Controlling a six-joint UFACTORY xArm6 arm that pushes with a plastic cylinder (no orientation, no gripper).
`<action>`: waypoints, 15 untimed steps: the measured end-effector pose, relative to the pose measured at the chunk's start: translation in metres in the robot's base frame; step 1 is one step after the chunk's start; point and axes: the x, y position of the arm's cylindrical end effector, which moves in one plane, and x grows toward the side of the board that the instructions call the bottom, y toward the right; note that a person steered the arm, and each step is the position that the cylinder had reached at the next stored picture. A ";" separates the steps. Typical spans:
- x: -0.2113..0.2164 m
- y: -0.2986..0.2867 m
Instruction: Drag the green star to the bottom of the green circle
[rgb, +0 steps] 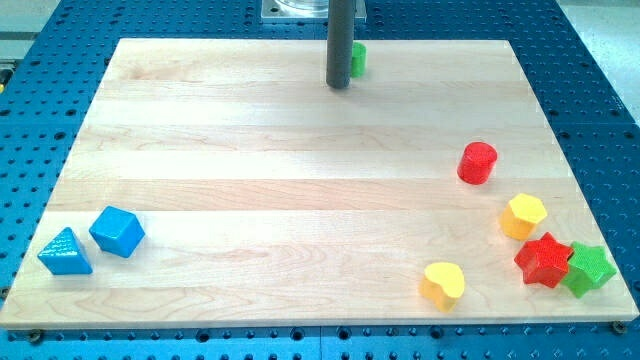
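Note:
The green star (590, 268) lies at the view's bottom right, touching the red star (543, 260) on its left. A green block (357, 59), mostly hidden behind my rod, sits at the view's top centre; its shape cannot be made out. My tip (339, 86) rests on the board just left of and below that green block, far from the green star.
A red cylinder (478, 162) stands at the right. A yellow hexagon (523, 215) is above the red star. A yellow heart (443, 284) is at the bottom, right of centre. A blue cube (117, 231) and a blue triangle (65, 252) are at the bottom left.

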 end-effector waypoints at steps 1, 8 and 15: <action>-0.026 0.052; 0.278 0.288; 0.114 -0.036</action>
